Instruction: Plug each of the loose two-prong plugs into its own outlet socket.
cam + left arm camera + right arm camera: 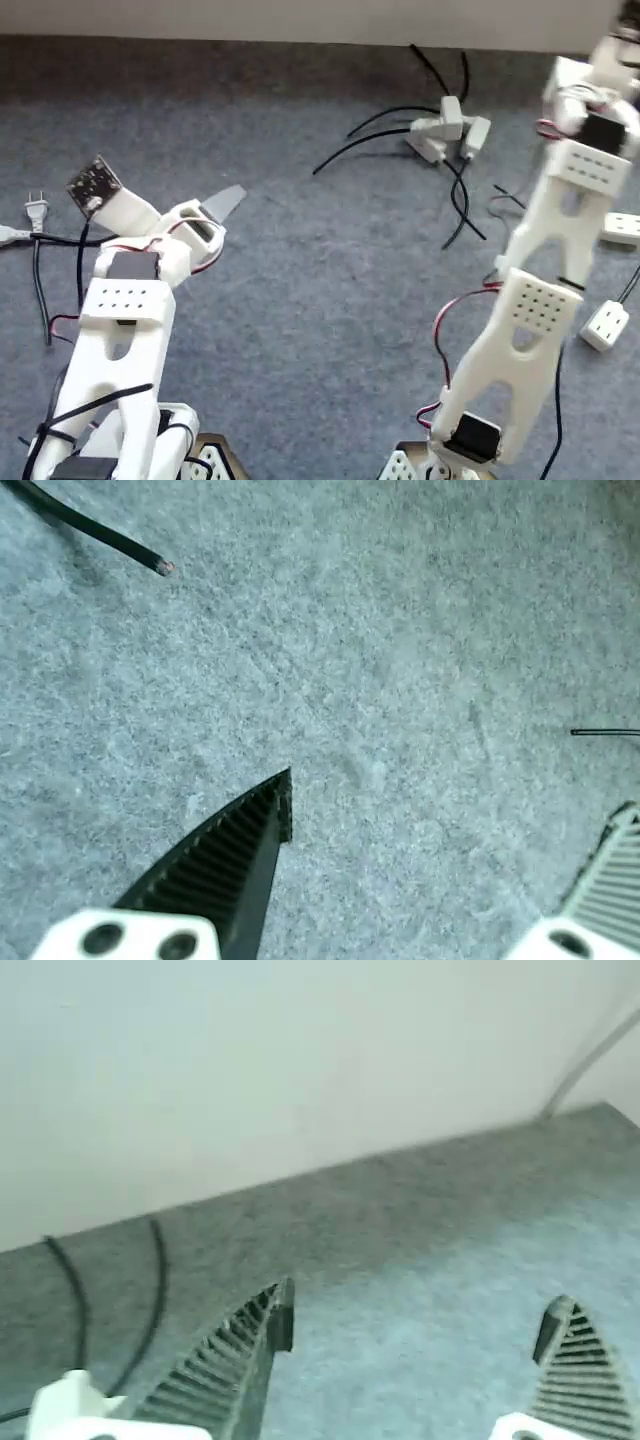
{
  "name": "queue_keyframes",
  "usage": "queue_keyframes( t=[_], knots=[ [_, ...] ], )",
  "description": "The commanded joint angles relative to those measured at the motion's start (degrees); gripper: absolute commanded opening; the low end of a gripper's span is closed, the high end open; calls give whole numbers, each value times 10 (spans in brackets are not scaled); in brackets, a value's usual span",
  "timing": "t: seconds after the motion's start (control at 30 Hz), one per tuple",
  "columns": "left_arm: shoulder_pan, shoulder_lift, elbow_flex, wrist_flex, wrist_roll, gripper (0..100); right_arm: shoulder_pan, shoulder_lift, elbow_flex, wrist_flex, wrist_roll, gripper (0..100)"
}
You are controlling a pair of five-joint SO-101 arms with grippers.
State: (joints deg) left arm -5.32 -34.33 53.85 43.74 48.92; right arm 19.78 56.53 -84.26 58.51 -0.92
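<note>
Spreading left gripper (455, 795) fully released, with black ribbed finger (240, 850) and pale ribbed finger (610, 880) set well apart, grasping nothing. Hovering over bare grey carpet (380, 660), with cut black wire end (160, 567) lying near on that carpet. Sitting, in high view, left of centre at end of left arm (120, 320).

Showing loose two-prong plug (36, 210) flat on carpet at far left edge, beside left arm, apart from its gripper and seated in no socket. Showing black cable (40, 275) running from that area toward near edge.

Showing cluster of white plugs (445, 128) bunched together on carpet right of centre, near far wall (300, 18), with black leads (463, 200) fanning out around it. Not resolving mating state of that cluster.

Showing right arm (540, 300) rising along right side. Showing white outlet socket block (605, 325) on carpet just right of that arm, slots facing up, and second socket block (622, 228) farther back, partly hidden behind arm.

Holding right gripper (420, 1300) released as well, with ribbed fingers (250, 1350) well apart, grasping nothing, aiming toward far carpet edge and pale wall. Showing white plug body (65, 1400) and two black wires (160, 1280) on carpet ahead of it.
</note>
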Motion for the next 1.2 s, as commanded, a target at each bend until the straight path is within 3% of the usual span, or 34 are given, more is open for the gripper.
queue_keyframes(
  t=[0.0,0.2,0.4,0.53,0.83,1.17],
  knots=[
    [19,-13,16,-44,-5,450,110,-12,-47,74,-75,360],
    [19,-13,53,-108,-6,450,183,-11,10,144,-159,360],
    [19,-13,71,-137,-6,450,175,-11,102,157,-333,360],
    [19,-13,75,-138,-6,450,154,-11,125,152,-402,360],
    [19,-13,76,-137,-6,450,160,28,152,65,-430,290],
    [20,-13,76,-137,-6,450,169,85,150,22,-431,286]
  ],
)
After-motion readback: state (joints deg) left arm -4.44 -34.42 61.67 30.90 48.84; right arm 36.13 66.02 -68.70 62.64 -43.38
